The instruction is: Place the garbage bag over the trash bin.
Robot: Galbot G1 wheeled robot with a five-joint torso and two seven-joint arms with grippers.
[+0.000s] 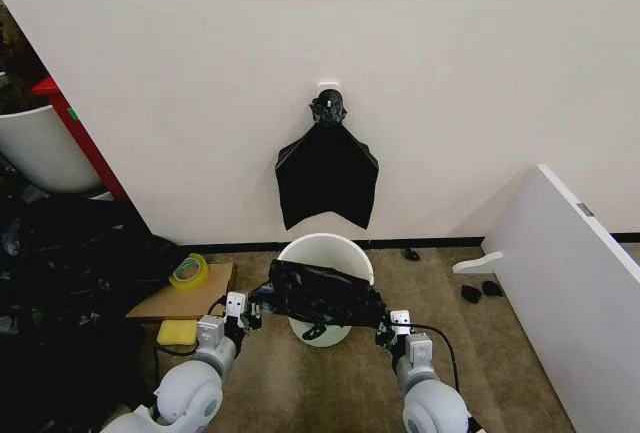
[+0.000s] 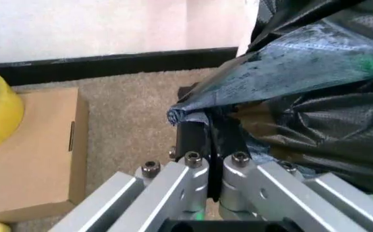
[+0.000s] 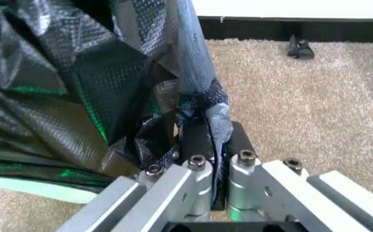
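Left end effector (image 1: 252, 311) and right end effector (image 1: 385, 325) each clamp the garbage bag (image 1: 320, 293), stretched above the trash bin (image 1: 325, 253), rim not yet covered.

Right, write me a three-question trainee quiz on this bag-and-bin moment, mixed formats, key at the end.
1. True or false: the garbage bag is stretched between the left gripper and the right gripper, each shut on one end of it.
2. Multiple choice: where is the bag relative to the trash bin? A) lying on the floor beside it; B) held across the near part of its opening; C) hanging on the wall.
3. Fill in: the yellow tape roll rests on a ____ to the robot's left of the bin.

Key: 1 true; 2 B; 3 cardboard box.
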